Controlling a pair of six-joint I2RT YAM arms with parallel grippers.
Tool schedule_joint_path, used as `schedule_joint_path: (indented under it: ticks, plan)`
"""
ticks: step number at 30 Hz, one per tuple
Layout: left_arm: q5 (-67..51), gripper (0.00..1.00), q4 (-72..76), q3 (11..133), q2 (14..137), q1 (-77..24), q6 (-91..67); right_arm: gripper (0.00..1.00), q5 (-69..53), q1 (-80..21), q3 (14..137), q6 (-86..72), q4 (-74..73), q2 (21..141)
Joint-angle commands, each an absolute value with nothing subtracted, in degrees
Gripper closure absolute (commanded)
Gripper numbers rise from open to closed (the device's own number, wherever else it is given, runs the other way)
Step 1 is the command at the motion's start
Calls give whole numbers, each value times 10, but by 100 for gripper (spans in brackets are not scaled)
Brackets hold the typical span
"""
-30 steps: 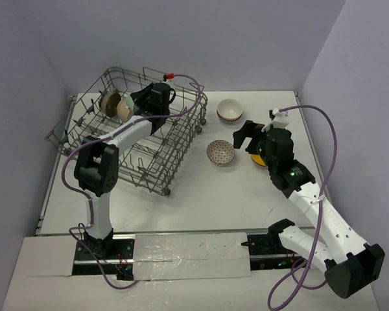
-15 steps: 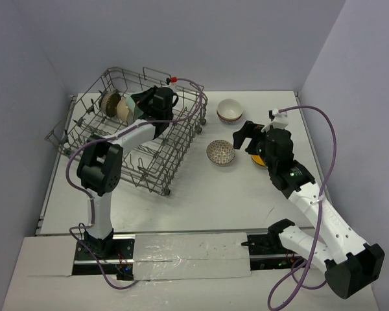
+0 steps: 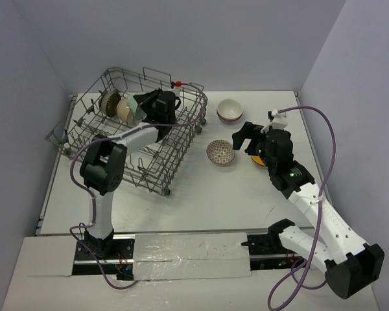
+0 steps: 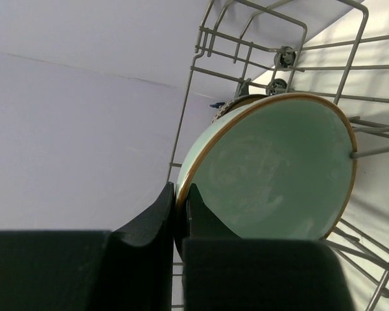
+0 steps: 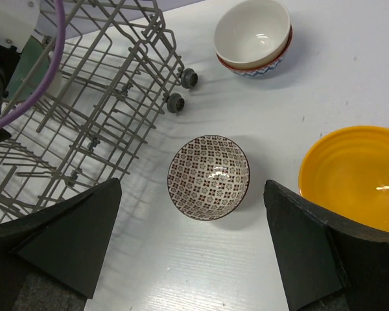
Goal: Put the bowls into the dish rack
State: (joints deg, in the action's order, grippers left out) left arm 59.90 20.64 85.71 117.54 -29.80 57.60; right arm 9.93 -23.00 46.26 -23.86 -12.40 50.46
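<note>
Since the earlier frames the left arm's elbow has been carried a little to the right, and the pale green bowl point(image 3: 140, 109) has been brought into clearer view from above; the right arm has hardly been shifted. The pale green bowl is held on edge inside the dish rack point(image 3: 152, 170), toward its far end, just beside a cream bowl point(image 3: 124, 108) and a brown bowl point(image 3: 108, 102) stood there; its brown rim is pinched between the nearly closed jaws of the left gripper point(image 4: 180, 194). The right gripper point(image 5: 193, 194) is held wide and empty above the table point(image 3: 201, 201), over a patterned bowl point(image 5: 209, 177), with an orange bowl point(image 5: 353, 178) near it and two stacked white bowls point(image 5: 253, 32) farther off. The step in hand is judged to be the seating of the green bowl among the tines; whether it is yet seated cannot be told. Release and a clean withdrawal would be called for next; four bowls are still to be fetched. No brand, label or writing can be read.
</note>
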Motion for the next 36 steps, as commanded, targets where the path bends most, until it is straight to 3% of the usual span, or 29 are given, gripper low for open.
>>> schedule_joint_path:
  ticks: [1, 8, 14, 36]
  plan:
    - [613, 100, 245, 860, 1186, -307, 583, 2, 100, -230, 461, -232, -96, 496]
    - [617, 88, 236, 861, 1192, -309, 576, 2, 101, -231, 455, -232, -93, 493]
    - [617, 68, 223, 860, 1194, -314, 562, 2, 97, -230, 455, -234, -91, 497]
    - [592, 36, 111, 891, 1202, -312, 445, 3, 86, -230, 456, -235, -94, 500]
